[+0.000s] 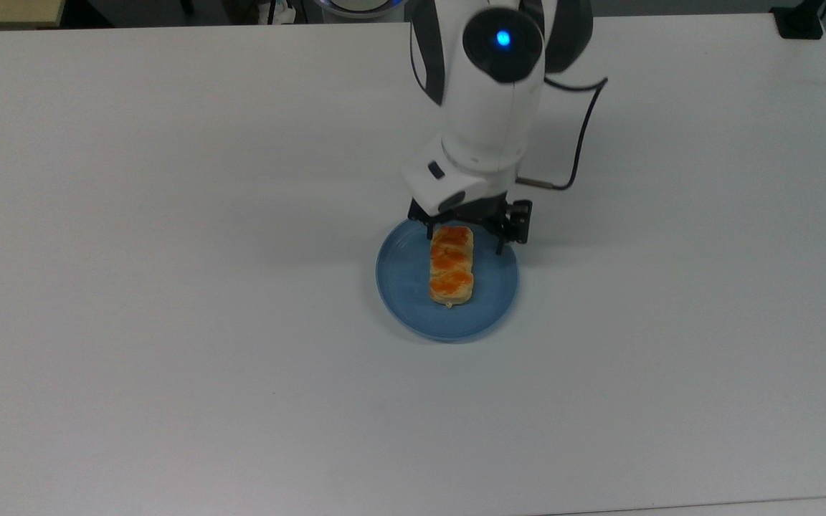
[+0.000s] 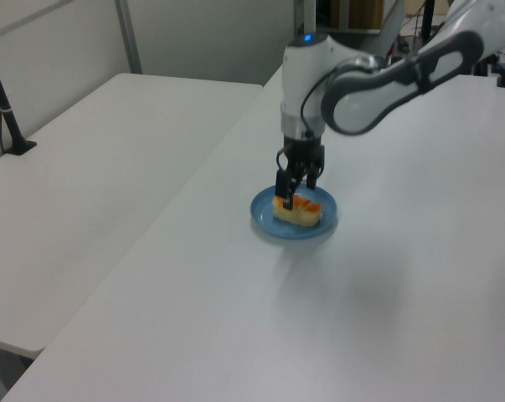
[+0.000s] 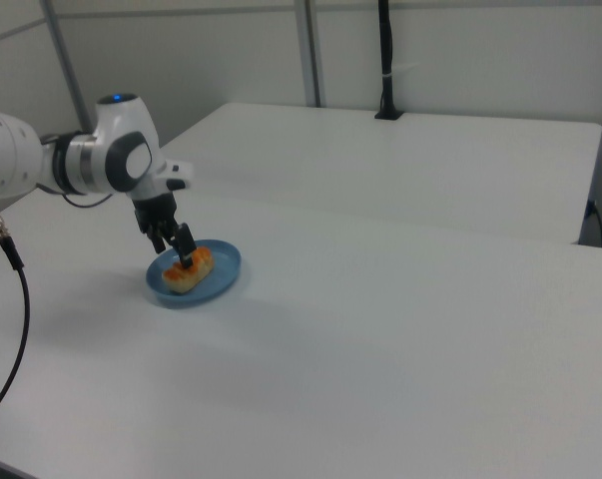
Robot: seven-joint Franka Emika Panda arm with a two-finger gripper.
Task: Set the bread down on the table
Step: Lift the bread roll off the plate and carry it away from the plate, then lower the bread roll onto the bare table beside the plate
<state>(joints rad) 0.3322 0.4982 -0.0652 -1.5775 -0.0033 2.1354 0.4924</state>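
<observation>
The bread (image 1: pixel 451 271), a pale oblong pastry with orange patches, lies on a round blue plate (image 1: pixel 404 276) near the middle of the white table (image 1: pixel 169 301). My gripper (image 1: pixel 464 241) is open over the bread's end nearest the arm, with one finger on each side of that end. I cannot tell whether the fingers touch the bread. The left view shows the gripper (image 2: pixel 295 189) pointing down at the bread (image 2: pixel 302 214) on the plate (image 2: pixel 261 216). In the right view the gripper (image 3: pixel 177 247) hangs just over the bread (image 3: pixel 190 272).
A black cable (image 1: pixel 576 147) loops off the arm toward the top view's right. A black clamp (image 1: pixel 800 21) sits at the table's far right corner. A second white table (image 2: pixel 93 184) adjoins on the left view's left, with a black post (image 2: pixel 2 96).
</observation>
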